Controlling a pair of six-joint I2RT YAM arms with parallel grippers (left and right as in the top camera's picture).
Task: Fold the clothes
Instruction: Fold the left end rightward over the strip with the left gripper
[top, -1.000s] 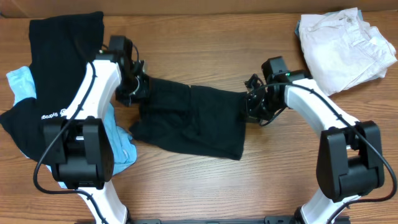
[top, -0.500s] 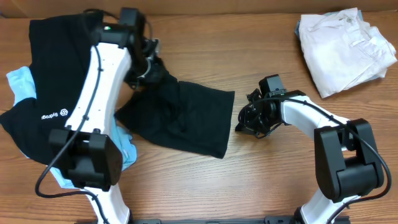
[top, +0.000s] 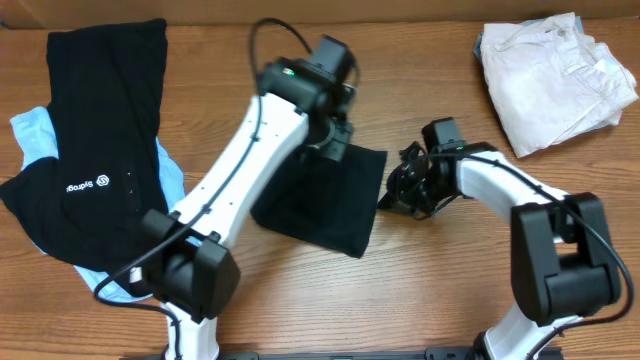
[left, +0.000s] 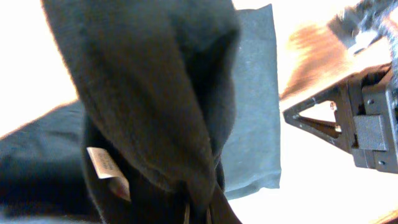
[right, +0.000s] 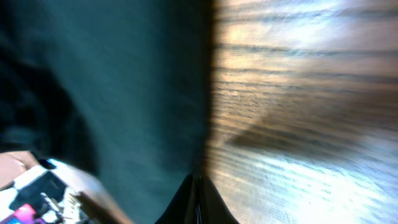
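Note:
The black garment (top: 318, 205) lies mid-table, with its left part lifted and doubled over toward the right. My left gripper (top: 335, 143) is shut on that lifted part and holds it above the garment's far edge, near its middle. In the left wrist view the cloth (left: 155, 93) hangs from the fingers (left: 198, 214), with a white tag showing. My right gripper (top: 388, 198) is low at the garment's right edge. In the right wrist view its fingers (right: 198, 186) are shut, pinching the edge of the dark cloth (right: 124, 93) against the wood.
A black shirt with white lettering (top: 90, 150) lies at the left over a light blue garment (top: 30, 135). A crumpled pile of white clothes (top: 555, 75) sits at the back right. The wooden table (top: 450, 290) shows bare wood at the front.
My left arm has swung far to the right, carrying the garment's left part up and over the rest. The right gripper stayed at the right edge.

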